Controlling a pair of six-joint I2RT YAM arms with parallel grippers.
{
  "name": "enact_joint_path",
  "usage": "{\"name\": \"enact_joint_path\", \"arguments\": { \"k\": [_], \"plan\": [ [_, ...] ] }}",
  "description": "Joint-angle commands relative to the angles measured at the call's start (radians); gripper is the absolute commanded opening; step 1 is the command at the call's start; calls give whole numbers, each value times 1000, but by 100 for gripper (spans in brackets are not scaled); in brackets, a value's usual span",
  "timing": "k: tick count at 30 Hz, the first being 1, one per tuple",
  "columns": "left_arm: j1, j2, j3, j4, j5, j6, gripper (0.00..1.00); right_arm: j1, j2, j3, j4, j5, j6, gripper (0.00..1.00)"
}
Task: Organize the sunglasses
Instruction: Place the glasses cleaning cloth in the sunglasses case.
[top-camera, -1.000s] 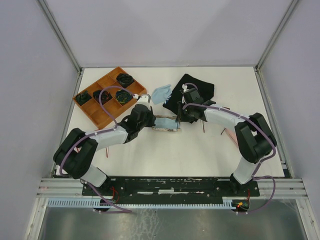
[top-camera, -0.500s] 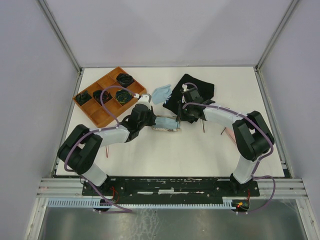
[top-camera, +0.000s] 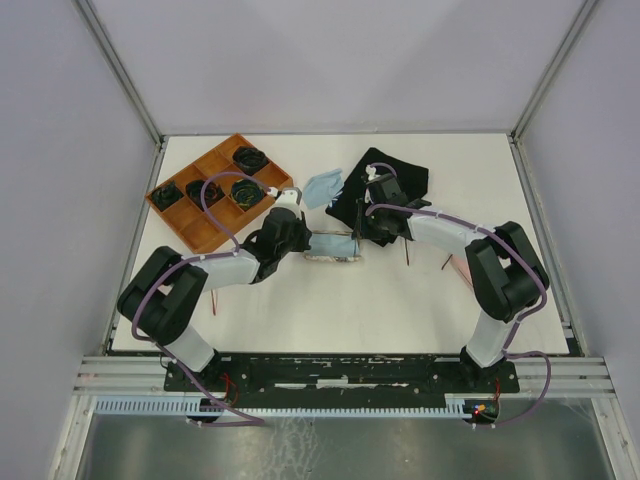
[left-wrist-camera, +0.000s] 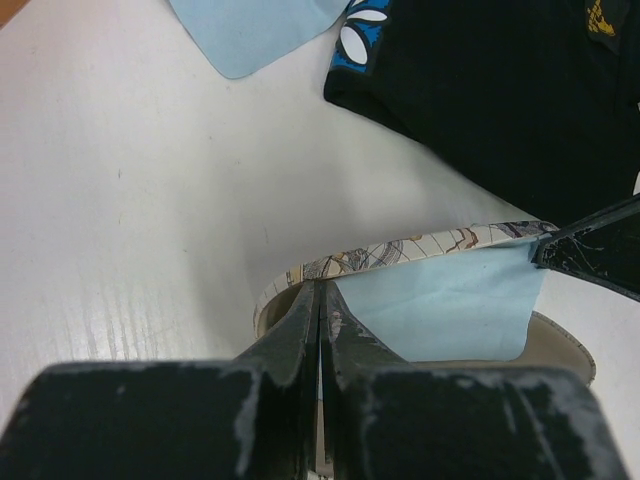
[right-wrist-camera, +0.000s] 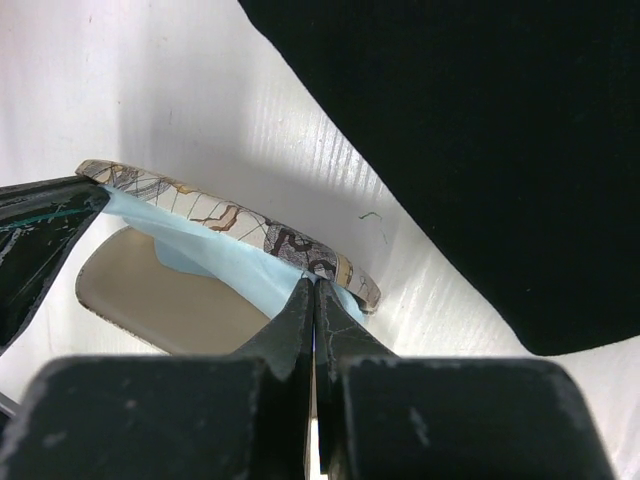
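Both left gripper (left-wrist-camera: 320, 300) and right gripper (right-wrist-camera: 313, 295) are clamping a cloth (left-wrist-camera: 440, 300) masking the case (left-wrist-camera: 400, 250); sunglasses (top-camera: 407, 257) are showing one thin dark arm.

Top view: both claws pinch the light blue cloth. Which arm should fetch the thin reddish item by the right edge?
Right, probably. The thin reddish item lies beside the right arm's elbow, far from the left claw. The right claw must first release the light blue cloth.
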Motion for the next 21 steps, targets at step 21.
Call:
{"name": "enact_joint_path", "arguments": {
  "k": [21],
  "plan": [
    [16,18,28,82,-38,36,3,-13,27,41,52,27,11,0]
  ]
}}
